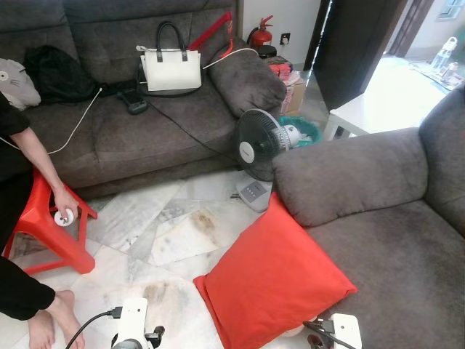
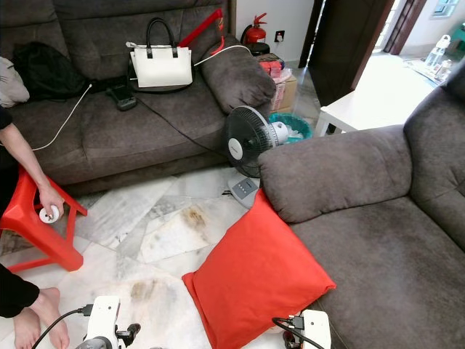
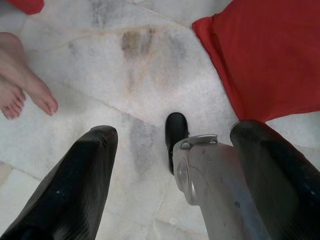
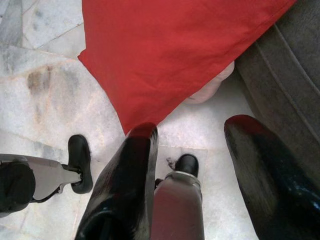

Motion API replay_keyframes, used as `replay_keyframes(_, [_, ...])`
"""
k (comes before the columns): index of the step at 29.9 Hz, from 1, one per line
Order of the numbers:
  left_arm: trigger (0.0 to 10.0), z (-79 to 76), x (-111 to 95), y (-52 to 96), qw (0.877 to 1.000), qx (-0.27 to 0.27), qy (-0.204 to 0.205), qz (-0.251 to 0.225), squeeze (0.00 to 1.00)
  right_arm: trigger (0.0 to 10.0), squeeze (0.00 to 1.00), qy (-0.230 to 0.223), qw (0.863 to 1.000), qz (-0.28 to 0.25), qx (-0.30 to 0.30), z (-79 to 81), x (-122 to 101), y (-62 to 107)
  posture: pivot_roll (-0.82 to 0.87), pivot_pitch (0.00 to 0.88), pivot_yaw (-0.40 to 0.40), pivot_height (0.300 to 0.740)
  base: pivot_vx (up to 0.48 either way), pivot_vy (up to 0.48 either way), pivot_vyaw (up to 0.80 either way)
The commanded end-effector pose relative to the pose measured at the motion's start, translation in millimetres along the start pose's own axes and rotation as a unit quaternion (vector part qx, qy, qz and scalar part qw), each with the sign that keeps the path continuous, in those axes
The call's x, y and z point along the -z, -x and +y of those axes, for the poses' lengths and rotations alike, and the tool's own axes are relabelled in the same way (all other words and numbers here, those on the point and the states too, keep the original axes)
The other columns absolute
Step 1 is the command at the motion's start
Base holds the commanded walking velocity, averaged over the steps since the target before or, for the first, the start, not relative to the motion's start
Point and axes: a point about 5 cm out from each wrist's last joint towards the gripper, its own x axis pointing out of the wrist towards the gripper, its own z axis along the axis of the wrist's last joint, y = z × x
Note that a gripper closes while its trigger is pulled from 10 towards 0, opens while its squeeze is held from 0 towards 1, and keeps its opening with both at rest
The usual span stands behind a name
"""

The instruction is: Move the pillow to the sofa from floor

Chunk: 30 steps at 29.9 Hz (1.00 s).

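The red pillow [image 1: 272,280] is propped on the floor [image 1: 167,240] against the sofa [image 1: 378,218] at five o'clock. The left gripper [image 3: 172,165] and right gripper [image 4: 192,165] are held low, fingers spread apart and empty, probably readied for a grasp.

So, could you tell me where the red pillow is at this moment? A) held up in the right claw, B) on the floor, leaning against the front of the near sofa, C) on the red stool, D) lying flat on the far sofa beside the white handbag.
B: the red pillow rests on the marble floor, tilted against the near sofa, with both claws apart from it.
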Motion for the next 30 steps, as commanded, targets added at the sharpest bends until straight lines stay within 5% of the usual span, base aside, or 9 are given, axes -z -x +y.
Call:
replay_keyframes(1, [10.0, 1.0, 3.0, 0.7, 1.000, 0.001, 0.001, 0.002, 0.00, 10.0, 0.00, -0.002, 1.000, 0.002, 0.005, -1.3, 2.8, 1.1, 0.10, 0.057, -0.034, 0.740, 0.000, 0.000, 0.00])
replay_keyframes(18, [10.0, 1.5, 2.2, 0.7, 1.000, -0.002, -0.012, 0.000, 0.00, 10.0, 0.00, -0.005, 1.000, -0.003, 0.009, -1.8, 2.6, 1.3, 0.11, 0.060, -0.034, 0.740, 0.000, 0.000, 0.22])
replay_keyframes(30, [10.0, 1.8, 2.2, 0.8, 1.000, -0.001, -0.011, -0.002, 0.00, 10.0, 0.00, -0.007, 1.000, 0.000, 0.008, -1.3, 3.3, 1.3, 0.11, 0.058, -0.032, 0.740, 0.000, -0.314, 0.00])
